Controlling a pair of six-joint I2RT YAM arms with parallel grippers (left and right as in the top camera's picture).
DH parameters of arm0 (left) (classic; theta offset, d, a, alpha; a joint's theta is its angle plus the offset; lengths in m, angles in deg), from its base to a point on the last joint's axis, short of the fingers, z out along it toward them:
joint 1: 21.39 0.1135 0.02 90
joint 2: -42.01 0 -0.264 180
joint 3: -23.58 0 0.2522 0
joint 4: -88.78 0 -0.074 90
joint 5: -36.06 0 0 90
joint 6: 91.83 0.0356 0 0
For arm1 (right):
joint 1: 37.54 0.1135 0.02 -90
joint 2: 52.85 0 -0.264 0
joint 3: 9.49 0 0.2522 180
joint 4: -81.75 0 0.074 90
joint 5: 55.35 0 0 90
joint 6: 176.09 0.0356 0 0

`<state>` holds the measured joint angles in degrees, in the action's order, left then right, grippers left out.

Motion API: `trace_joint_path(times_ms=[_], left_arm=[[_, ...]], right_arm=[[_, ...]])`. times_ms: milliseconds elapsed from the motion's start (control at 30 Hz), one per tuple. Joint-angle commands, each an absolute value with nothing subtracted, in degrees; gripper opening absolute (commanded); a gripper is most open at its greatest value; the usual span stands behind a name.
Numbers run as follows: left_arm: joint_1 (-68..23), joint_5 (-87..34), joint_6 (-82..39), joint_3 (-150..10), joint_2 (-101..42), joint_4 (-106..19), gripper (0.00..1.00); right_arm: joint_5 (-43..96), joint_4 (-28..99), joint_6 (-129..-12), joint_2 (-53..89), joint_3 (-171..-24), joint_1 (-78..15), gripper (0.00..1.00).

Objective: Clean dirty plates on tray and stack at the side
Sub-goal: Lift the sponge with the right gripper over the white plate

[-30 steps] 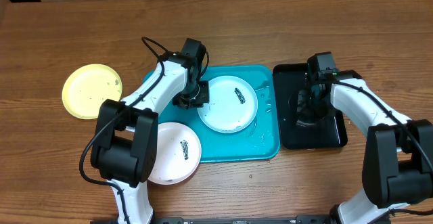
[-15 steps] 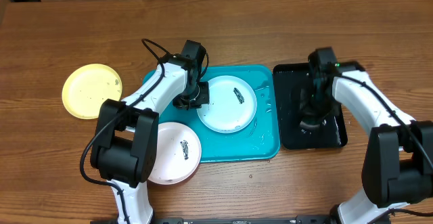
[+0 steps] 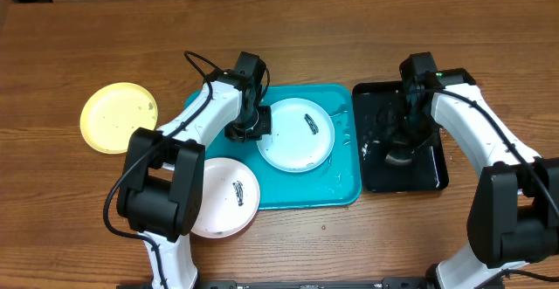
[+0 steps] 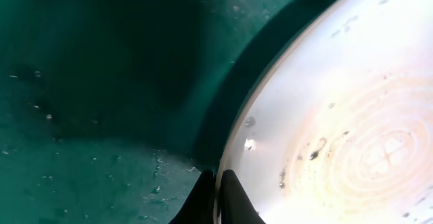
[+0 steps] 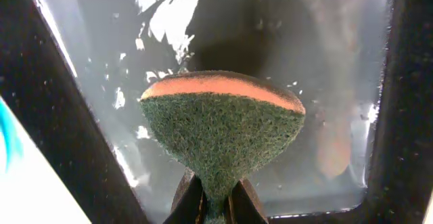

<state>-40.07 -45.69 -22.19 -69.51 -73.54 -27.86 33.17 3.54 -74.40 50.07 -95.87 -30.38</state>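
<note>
Three plates, two trays, left gripper pinching plate, right gripper squeezing sponge

Blue plate on tray — white plate at edge — yellow plate apart.

Three plates, two trays, one sponge.

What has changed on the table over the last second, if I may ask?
The right gripper closed on the green-and-orange sponge in the wet black tray, its arm shifting slightly. The left gripper pinched shut on the rim of the light blue plate on the turquoise tray. That plate, the yellow plate, the white plate and both trays stayed put.
</note>
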Motion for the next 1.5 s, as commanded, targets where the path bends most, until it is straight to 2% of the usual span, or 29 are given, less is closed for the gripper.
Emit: trace_joint_path(times_ms=[0, 200, 367, 767, 1000, 1233, 1467], left_arm=[[-40.26, -43.37, -19.16, -68.68, -74.57, -27.99, 0.04], [-40.26, -43.41, -18.06, -68.68, -74.57, -27.01, 0.04], [-40.11, -43.37, -18.13, -68.68, -74.57, -27.42, 0.04], [-40.07, -43.35, -18.13, -68.68, -74.57, -26.77, 0.04], [-40.07, -43.35, -18.15, -68.68, -74.57, -26.96, 0.04], [-40.07, -43.37, -18.15, -68.68, -74.57, -27.22, 0.04], [-40.07, -43.30, -18.15, -68.68, -74.57, -26.81, 0.04]], right_arm=[[31.97, 4.42, -76.37, 49.65, -95.69, -30.42, 0.04], [31.97, 5.01, -77.60, 49.65, -95.72, -30.47, 0.04], [31.05, -0.94, -77.57, 49.48, -97.88, -30.47, 0.04], [33.48, 4.04, -76.72, 49.08, -93.97, -29.61, 0.04], [31.25, -1.79, -76.46, 48.10, -100.96, -29.53, 0.04], [32.54, 0.85, -75.41, 48.69, -98.29, -27.73, 0.04], [29.48, -4.00, -72.96, 48.62, -103.74, -27.69, 0.04]])
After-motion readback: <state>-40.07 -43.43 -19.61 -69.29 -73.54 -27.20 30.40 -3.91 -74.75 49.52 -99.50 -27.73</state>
